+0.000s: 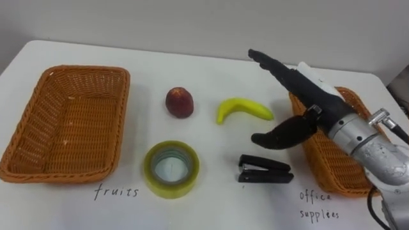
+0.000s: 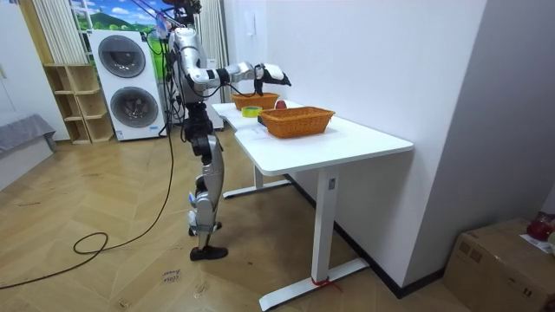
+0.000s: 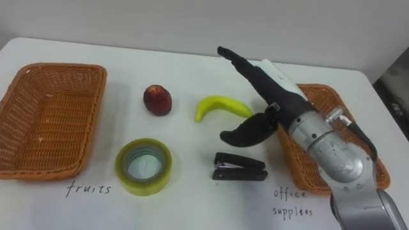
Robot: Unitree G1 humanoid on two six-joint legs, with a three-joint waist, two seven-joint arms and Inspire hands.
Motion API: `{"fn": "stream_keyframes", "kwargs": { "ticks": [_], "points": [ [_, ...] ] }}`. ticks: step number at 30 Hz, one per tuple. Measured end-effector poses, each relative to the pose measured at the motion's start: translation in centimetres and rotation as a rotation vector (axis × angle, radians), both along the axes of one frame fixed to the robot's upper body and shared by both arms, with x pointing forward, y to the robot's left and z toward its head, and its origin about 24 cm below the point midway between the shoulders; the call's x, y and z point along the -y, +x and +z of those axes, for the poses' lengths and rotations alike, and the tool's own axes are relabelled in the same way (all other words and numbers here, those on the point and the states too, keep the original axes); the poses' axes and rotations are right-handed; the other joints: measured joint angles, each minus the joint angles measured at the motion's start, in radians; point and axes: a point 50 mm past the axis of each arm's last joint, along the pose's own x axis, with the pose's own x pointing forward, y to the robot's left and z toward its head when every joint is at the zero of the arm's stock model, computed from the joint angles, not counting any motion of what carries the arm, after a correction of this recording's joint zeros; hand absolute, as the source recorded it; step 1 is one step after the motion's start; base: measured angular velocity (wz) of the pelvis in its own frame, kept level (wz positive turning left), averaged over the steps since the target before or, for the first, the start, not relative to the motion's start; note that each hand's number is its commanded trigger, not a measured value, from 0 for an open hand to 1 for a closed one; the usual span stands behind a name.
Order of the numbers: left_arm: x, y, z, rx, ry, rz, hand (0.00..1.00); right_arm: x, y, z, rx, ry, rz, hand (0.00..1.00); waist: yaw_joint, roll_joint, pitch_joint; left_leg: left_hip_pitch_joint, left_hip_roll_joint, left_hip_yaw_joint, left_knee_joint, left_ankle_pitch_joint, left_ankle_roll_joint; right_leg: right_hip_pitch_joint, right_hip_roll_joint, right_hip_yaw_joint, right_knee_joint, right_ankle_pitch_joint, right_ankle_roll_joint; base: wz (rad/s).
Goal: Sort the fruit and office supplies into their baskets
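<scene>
Right hand (image 1: 308,97) hangs above the table (image 1: 211,207), fingers straight. Clock from the hand:
- 9: banana (image 1: 243,109) just beside, apple (image 1: 179,102) past it, with a bare gap between them.
- 6: stapler (image 1: 264,169) under the thumb.
- 8: tape (image 1: 170,191), well apart from the stapler.
- 4: right basket (image 1: 323,163), near rim under the forearm.
- Far 9: left basket (image 1: 70,121), with a wide lane before it.
- 12: bare table to the back edge.

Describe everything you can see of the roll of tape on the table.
The roll of tape is a wide ring of glossy, translucent yellow-green film around a paler core. It lies flat on the white table with its hole facing up. It sits nearer the robot than the red fruit, between the fruit basket on its left and the black stapler on its right, touching neither.
</scene>
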Motion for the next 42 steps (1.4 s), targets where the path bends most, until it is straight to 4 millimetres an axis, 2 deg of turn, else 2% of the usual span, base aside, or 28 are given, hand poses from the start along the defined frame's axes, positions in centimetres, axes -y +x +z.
{"fn": "stream_keyframes", "kwargs": {
  "ticks": [6, 12, 16, 26, 31, 42],
  "points": [
    [-0.1, 0.4, 0.1, 0.006, 0.005, -0.008, 0.0, -0.6, -0.5, -1.1, -0.096, -0.015, 0.065, 0.0, 0.011, -0.013, 0.0059, -0.011, 0.0, -0.018, 0.003, 0.0, 0.0, -0.001, -0.001, -0.023, 0.0, 0.001, -0.001, 0.08],
    [-0.1, 0.7, 0.1, 0.005, 0.008, -0.037, 0.0, -0.9, -0.7, -1.6, -0.152, -0.021, 0.113, 0.0, 0.018, -0.018, 0.0055, -0.017, -0.001, -0.023, 0.007, 0.0, 0.0, -0.002, -0.001, -0.027, -0.001, 0.001, -0.001, 0.03],
    [-0.4, 0.8, 0.2, 0.002, 0.018, -0.057, 0.0, -0.8, -1.0, -2.6, -0.205, -0.022, 0.114, 0.0, 0.018, -0.022, 0.0029, -0.019, -0.001, -0.025, 0.009, 0.0, 0.0, -0.002, -0.001, -0.026, -0.001, 0.001, -0.001, 0.0],
    [0.1, 2.1, 0.3, 0.016, 0.015, -0.113, 0.0, -1.2, -1.7, -4.7, -0.315, -0.055, 0.154, 0.0, 0.02, -0.019, 0.0051, -0.027, -0.001, -0.027, 0.014, 0.0, 0.0, -0.006, -0.001, -0.025, -0.001, 0.001, -0.001, 0.0],
    [0.0, 1.8, 0.2, 0.001, 0.018, -0.107, 0.0, -1.1, -2.2, -5.5, -0.366, -0.093, 0.148, 0.0, 0.02, -0.015, 0.0054, -0.032, -0.001, -0.026, 0.017, 0.0, 0.0, -0.013, -0.001, -0.024, 0.0, 0.002, -0.002, 0.0],
    [-0.1, 1.8, 0.2, 0.001, 0.018, -0.102, 0.0, -0.8, -2.3, -5.9, -0.391, -0.192, 0.143, 0.0, 0.018, -0.013, 0.0048, -0.027, -0.001, -0.026, 0.015, 0.0, 0.0, -0.011, -0.001, -0.019, 0.0, 0.002, -0.002, 0.0]
  ]
}}
